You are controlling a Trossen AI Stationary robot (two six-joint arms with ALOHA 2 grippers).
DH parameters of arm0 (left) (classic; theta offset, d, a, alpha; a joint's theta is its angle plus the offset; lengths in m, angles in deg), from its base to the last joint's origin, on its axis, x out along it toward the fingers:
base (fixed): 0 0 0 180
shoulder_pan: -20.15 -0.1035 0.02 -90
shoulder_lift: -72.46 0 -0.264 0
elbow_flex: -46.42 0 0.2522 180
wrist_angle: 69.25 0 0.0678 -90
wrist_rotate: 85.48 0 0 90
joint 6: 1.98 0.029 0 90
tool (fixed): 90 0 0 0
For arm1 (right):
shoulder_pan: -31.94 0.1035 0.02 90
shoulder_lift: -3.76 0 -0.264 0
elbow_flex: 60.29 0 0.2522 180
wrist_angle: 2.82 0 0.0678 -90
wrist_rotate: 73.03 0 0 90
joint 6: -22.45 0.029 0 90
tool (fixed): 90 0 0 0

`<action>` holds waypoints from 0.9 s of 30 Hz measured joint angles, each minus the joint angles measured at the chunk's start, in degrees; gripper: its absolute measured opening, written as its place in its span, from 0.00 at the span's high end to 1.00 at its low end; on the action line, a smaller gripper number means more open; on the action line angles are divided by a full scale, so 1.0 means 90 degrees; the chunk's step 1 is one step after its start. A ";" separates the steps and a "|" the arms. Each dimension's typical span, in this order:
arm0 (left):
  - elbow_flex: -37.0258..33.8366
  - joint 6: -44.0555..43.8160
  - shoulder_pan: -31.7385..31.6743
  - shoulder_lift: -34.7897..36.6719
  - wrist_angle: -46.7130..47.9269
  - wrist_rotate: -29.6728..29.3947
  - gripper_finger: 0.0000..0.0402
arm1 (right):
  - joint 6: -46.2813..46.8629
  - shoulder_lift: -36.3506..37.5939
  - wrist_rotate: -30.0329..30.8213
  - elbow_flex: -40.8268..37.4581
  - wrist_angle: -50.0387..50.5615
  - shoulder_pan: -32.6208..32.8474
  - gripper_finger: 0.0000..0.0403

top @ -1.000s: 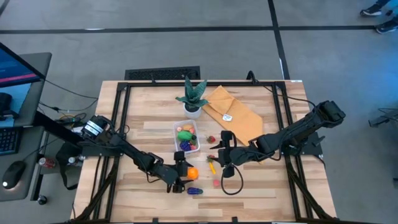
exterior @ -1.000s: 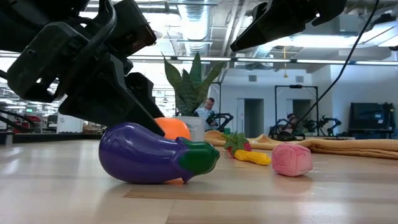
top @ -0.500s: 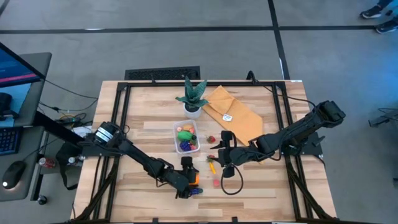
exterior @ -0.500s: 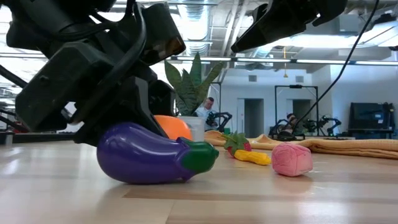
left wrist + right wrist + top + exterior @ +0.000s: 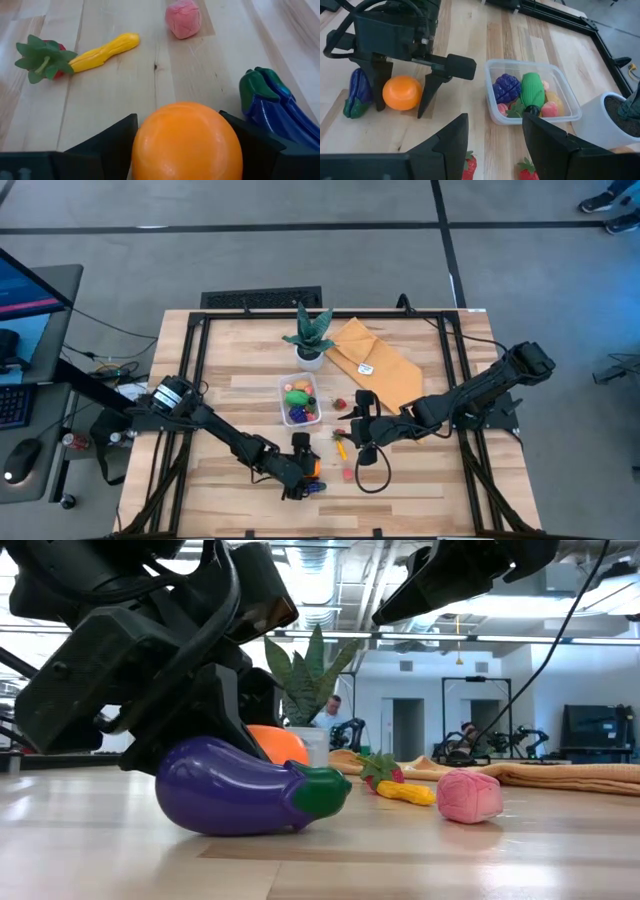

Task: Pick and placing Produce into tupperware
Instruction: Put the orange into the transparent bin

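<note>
The left pincer stands open astride the orange, not yet closed, with the tupperware at its 12 o'clock.

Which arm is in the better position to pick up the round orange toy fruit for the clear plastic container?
The left. The left gripper already has its open fingers on either side of the round orange toy fruit. The right gripper hovers farther off, beside the clear plastic container.
</note>
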 joint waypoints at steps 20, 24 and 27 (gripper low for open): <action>-0.0017 0.0274 0.0002 0.0088 0.0000 -0.0023 0.41 | 0.0041 0.0000 0.0000 0.0000 0.0010 0.0000 0.56; -0.0036 0.0391 -0.0013 0.0335 0.0222 -0.0157 0.44 | 0.0044 0.0000 0.0001 0.0000 0.0012 -0.0001 0.56; -0.0035 0.0384 0.0002 0.0545 0.0440 -0.0352 0.43 | 0.0044 0.0000 0.0002 0.0000 0.0012 0.0000 0.56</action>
